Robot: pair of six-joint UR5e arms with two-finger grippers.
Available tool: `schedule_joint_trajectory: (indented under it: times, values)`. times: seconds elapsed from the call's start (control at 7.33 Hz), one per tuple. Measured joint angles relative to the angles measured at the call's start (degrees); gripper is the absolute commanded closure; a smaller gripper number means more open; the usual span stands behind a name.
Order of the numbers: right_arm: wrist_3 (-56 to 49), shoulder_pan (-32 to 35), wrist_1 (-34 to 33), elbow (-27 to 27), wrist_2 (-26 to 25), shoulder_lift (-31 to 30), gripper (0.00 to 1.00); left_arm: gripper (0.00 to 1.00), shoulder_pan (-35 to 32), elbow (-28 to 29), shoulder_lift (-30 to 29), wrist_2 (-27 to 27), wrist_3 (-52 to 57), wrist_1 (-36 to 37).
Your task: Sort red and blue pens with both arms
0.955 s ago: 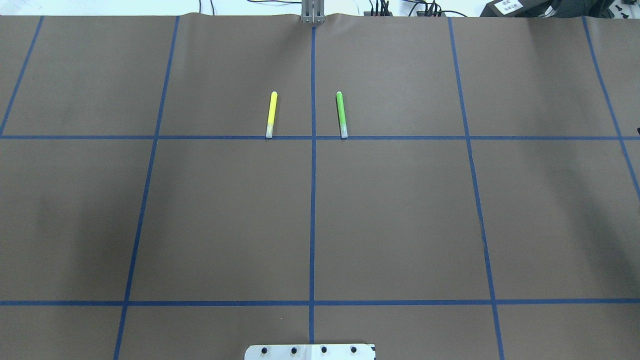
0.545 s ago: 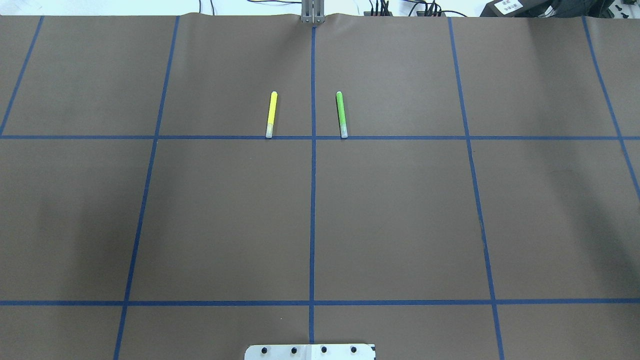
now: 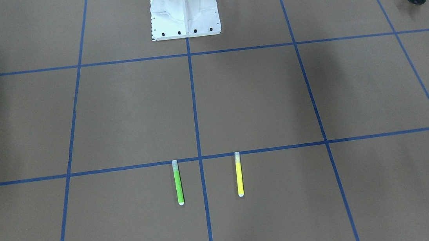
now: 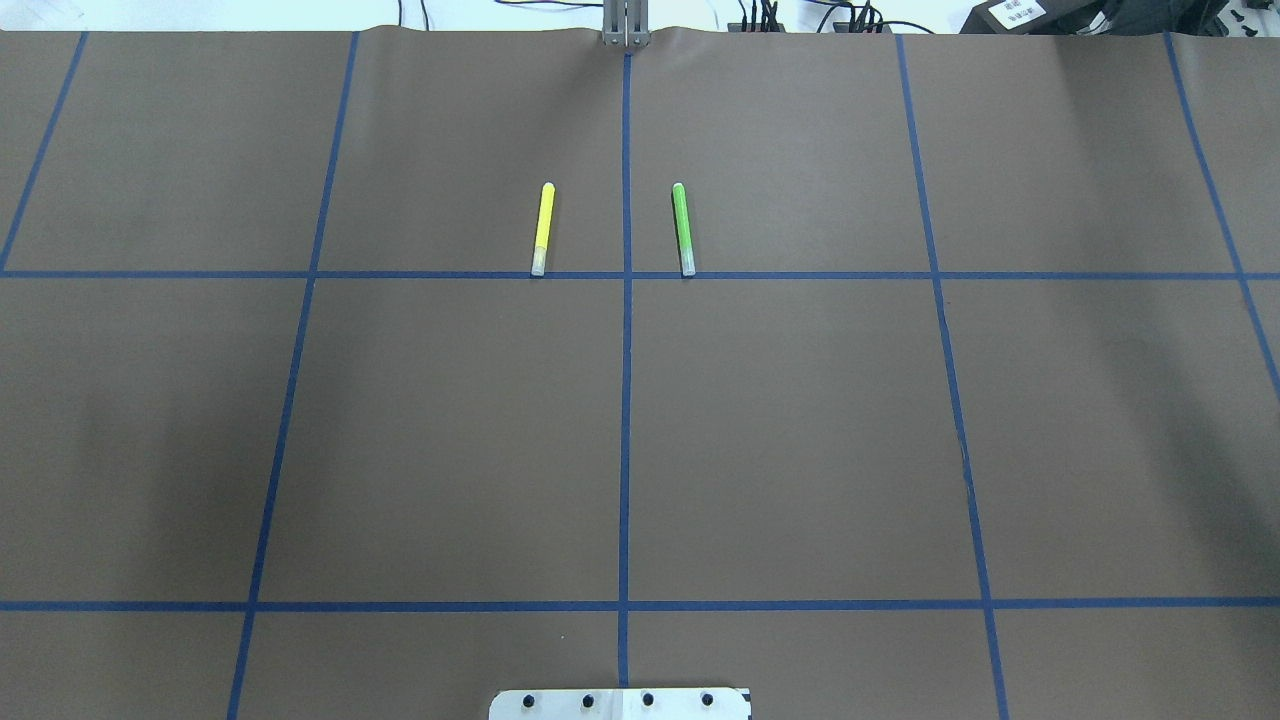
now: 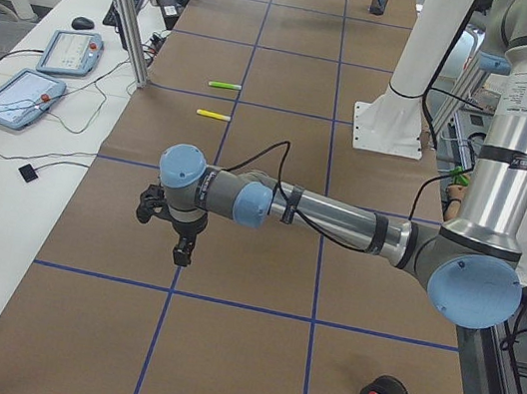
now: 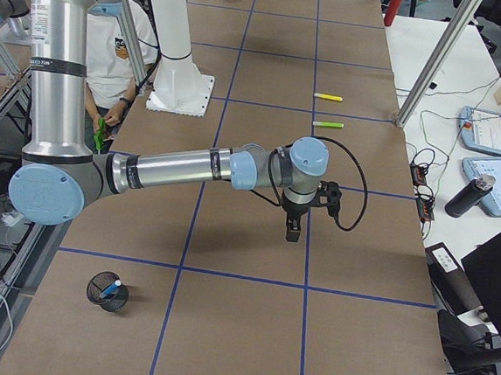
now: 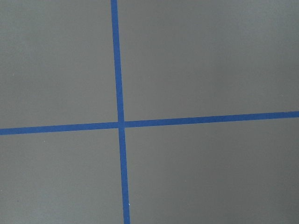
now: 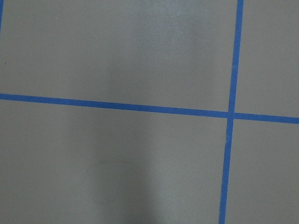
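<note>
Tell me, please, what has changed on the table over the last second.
Almost nothing. In the overhead view, a tiny dark sliver at the right edge has gone; it was too small to identify. The yellow marker and the green marker lie exactly where they were, side by side on either side of the centre line. Nothing was picked up or let go.

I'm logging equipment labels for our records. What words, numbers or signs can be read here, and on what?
No text can be read.
Label on the black box: too small.
Print on the left arm's upright tube: blurred.
Print on the right arm's upright tube: blurred.
Tablet screen: too small.
</note>
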Motion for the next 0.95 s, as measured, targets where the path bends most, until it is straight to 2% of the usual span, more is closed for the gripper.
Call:
schedule_joint_trajectory:
  times: [0.27,0.95]
  values:
    - [0.07,0.95,-1.16,0.38,1.87,0.17,0.00,0.01,-0.30,-1.01,1.20,-0.08,-0.23,-0.03]
    - [-0.08,1.13,-1.00,0.73,1.69,0.10,0.00,0.01,-0.40,-2.80,2.28,-0.15,-0.48,0.03]
